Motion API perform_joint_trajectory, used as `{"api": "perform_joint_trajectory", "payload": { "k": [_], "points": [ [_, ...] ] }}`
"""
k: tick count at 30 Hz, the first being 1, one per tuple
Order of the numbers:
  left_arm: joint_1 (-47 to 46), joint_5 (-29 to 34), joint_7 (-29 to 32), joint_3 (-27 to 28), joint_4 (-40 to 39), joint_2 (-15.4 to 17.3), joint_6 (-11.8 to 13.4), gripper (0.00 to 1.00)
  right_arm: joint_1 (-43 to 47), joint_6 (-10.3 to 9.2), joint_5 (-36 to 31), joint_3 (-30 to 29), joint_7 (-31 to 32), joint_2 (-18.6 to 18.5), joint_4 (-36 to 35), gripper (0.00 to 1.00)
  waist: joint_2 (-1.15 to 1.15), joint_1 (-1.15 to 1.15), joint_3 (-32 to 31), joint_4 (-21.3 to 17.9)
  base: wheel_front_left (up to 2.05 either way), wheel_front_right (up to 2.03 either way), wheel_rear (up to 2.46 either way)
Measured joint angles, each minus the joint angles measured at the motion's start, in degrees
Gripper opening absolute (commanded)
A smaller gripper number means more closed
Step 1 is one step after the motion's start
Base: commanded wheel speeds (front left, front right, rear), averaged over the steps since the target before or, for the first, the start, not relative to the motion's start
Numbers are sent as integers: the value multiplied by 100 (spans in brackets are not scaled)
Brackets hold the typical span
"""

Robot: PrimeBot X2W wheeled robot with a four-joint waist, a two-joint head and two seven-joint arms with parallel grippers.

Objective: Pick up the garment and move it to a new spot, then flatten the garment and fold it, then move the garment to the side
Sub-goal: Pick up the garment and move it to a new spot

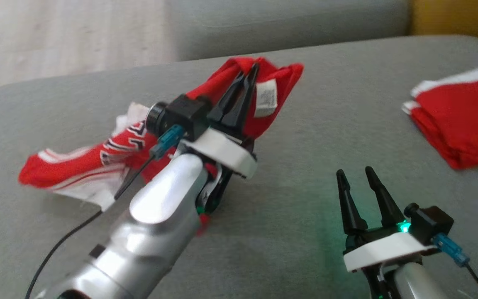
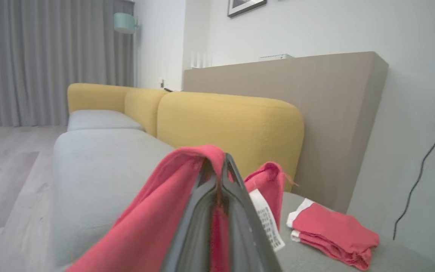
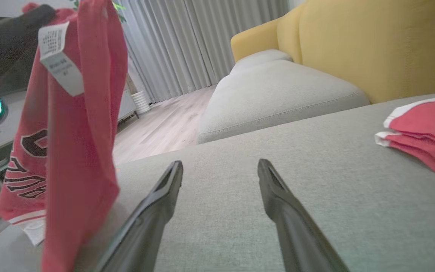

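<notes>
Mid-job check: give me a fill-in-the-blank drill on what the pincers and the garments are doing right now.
The left pincer grips the red white-trimmed fabric garment, whose hanging care label is ____.
The right pincer hovers ____, holding nothing.
The folded red cloth stack lies on the ____ fabric cushion.
Missing words: white; open; grey.

Garment [image 1: 71, 166] partly hidden behind left forearm [image 1: 156, 216]; label [image 1: 266, 99] print unreadable.
</notes>
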Motion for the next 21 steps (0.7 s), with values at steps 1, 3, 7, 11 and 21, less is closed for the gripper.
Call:
{"api": "perform_joint_trajectory", "payload": {
  "k": [1,3,7,11,21],
  "points": [
    [-77,-51,-1,-65,-41,-5,62,0,-13,0,22,29,0,-1,-5,100,0,0,20,-112,0,0,0],
    [-222,-148,-5,-154,-133,-8,204,0,-34,0,51,90,0,-2,-10,100,0,0,75,-333,0,0,0],
    [-596,-270,-7,-200,-227,-7,466,0,-114,0,115,254,0,-3,-19,100,0,0,224,-764,0,0,0],
    [-1057,-267,-8,-133,-133,-15,649,0,-302,0,187,414,0,-5,-65,100,0,1,421,-1150,0,0,0],
    [-1669,-147,-32,-235,1382,-15,456,100,-514,0,286,616,0,-5,-123,100,0,2,1063,-1662,0,0,0]
  ]
}}
